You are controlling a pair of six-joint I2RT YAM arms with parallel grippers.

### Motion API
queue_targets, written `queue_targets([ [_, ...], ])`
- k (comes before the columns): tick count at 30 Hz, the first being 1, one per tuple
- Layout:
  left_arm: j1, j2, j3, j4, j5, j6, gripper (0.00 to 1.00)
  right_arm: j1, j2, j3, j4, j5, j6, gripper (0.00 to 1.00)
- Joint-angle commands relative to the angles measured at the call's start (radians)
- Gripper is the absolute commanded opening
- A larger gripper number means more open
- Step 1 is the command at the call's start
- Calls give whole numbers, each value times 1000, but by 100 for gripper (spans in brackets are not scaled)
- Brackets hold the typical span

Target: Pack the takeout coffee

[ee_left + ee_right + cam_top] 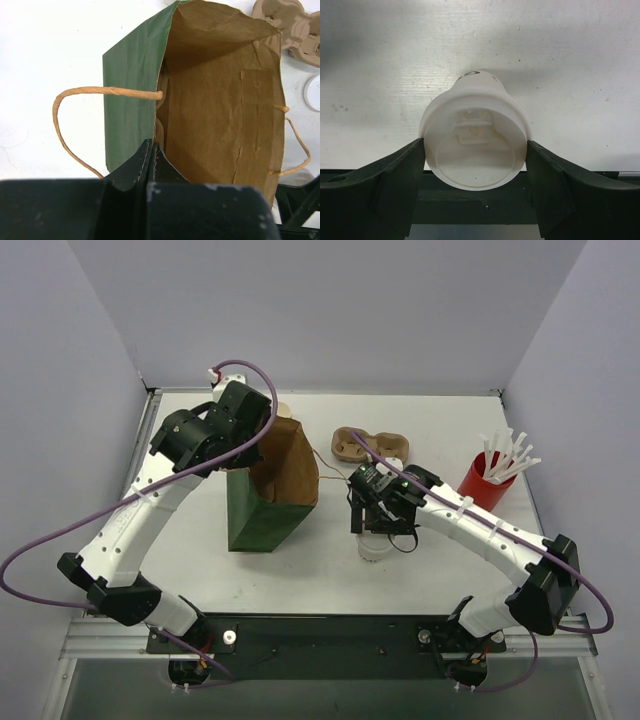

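Though apart, bag (275,490), carrier (368,445) near coffee (375,550).

Right of paper bag (268,502): coffee cup (377,549) toward front, cup carrier (368,446) further back, straw cup (484,483) farthest right.

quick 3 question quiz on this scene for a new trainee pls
1. True or false: the takeout coffee is already inside the paper bag.
2. The left gripper is shut on: A) the bag's rim B) the coffee's lid C) nothing at all.
3. What colour is the bag outside?
Key: 1 false, it is held above the table between the right gripper's fingers. 2 A. 3 green.
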Motion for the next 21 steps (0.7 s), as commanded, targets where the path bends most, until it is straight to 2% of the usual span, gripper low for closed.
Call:
queue_targets([
  [1,6,10,56,8,-10,41,0,-38,-49,106,-103,0,-12,49],
  [6,6,25,84,-12,-38,96,0,-92,-67,233,-191,-25,-34,49],
  [11,4,52,113,-18,-29,121,0,-124,-72,438,-266,-28,-61,49],
  [14,-8,86,147,-41,-33,130,0,-150,-61,570,-292,-46,-72,49],
  [21,-74,157,191,-94,-113,145,0,-194,-38,764,-300,-78,-68,49],
])
